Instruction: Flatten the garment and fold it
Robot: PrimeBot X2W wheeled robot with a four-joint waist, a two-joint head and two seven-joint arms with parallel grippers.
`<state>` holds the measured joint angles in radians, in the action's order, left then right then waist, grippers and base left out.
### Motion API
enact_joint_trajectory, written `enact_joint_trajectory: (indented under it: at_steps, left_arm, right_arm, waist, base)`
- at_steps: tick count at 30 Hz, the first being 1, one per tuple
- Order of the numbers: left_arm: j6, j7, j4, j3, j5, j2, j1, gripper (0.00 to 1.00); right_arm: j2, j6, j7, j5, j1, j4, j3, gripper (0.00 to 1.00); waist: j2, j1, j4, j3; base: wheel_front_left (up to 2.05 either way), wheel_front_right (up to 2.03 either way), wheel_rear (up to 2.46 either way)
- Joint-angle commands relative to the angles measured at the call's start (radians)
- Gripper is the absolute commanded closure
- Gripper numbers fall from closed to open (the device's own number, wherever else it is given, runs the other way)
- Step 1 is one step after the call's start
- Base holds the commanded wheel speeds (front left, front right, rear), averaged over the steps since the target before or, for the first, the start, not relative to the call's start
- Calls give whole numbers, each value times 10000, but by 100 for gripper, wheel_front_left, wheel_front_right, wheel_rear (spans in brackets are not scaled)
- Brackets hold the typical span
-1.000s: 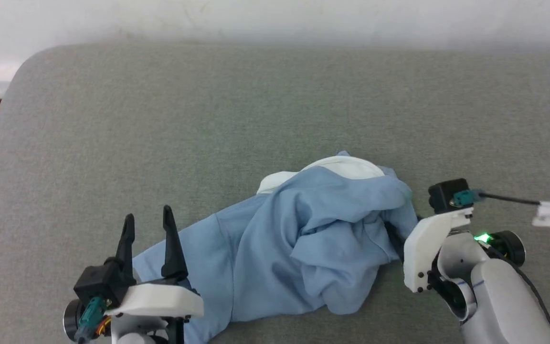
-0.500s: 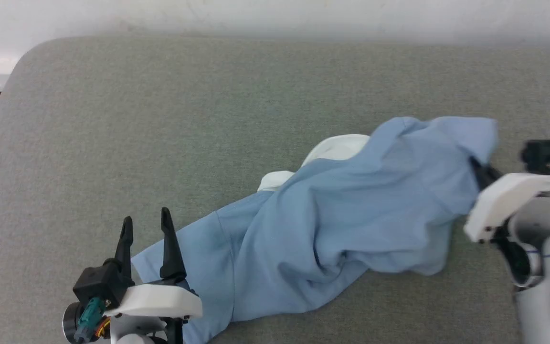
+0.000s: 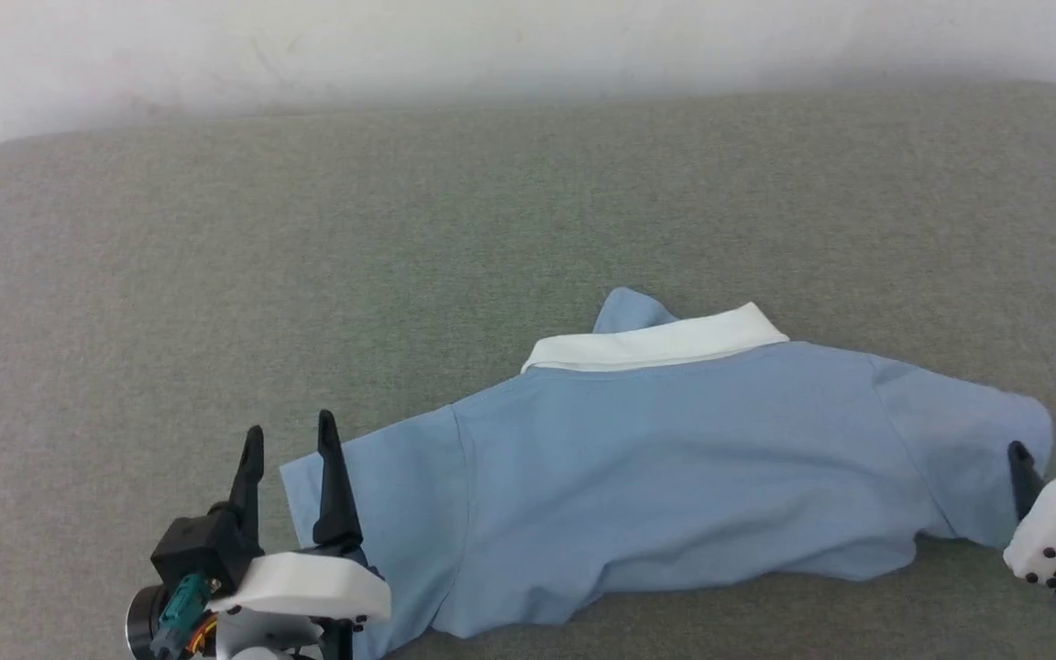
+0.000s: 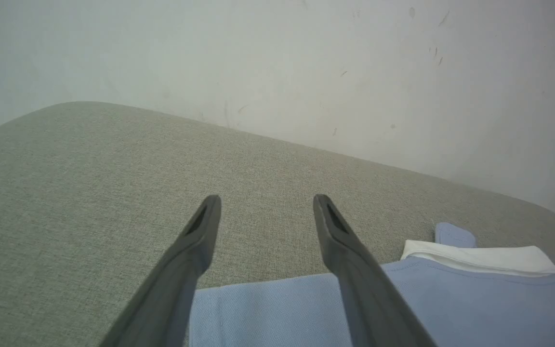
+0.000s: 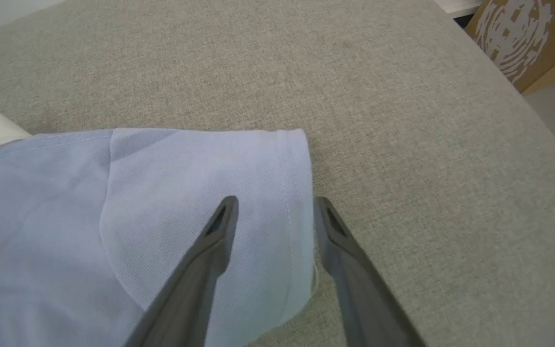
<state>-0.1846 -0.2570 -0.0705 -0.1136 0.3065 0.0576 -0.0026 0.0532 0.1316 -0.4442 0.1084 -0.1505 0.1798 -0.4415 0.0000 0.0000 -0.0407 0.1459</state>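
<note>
The soft light blue jersey garment (image 3: 675, 458) lies nearly flat, back up, on the coarse-woven grey-green worktop (image 3: 308, 257), its white collar (image 3: 656, 344) at the far edge. The left gripper (image 3: 291, 424) fingers stand spread by one sleeve. The right gripper (image 5: 275, 207) fingers are parted astride the other sleeve's hem.

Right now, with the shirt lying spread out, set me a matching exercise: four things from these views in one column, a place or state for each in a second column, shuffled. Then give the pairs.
Column one:
1. collar
2. left gripper
3. right gripper
4. cardboard box

Column two:
A. open, one finger over the right-side sleeve, the other just past its hem
B. brown with white print, beyond the grey surface's edge
C. white, along the polo shirt's far edge
D. open, at the left-side sleeve

Pairs: 1-C, 2-D, 3-A, 4-B
</note>
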Motion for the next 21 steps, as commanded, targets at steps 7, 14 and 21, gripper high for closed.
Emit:
enact_joint_trajectory:
  at_steps: [7, 14, 21]
  left_arm:
    - [-218, 950, -93, 121, -191, 509, 306, 0]
    - [-529, 3204, 434, 294, -121, 1168, 573, 0]
    - [-438, 5376, 382, 404, 379, 1672, 83, 0]
  right_arm:
    - [-28, -9, 1152, 458, 643, -201, 180, 0]
    - [-29, -9, 2216, 659, 1305, -993, 1236, 0]
    - [-29, -9, 2338, 852, 1398, -1401, 1760, 0]
  waist:
    - [0, 0, -234, -103]
    - [0, 0, -396, 1]
    - [0, 0, -627, 152]
  base:
    - [0, 0, 0]
    - [0, 0, 0]
    - [0, 0, 0]
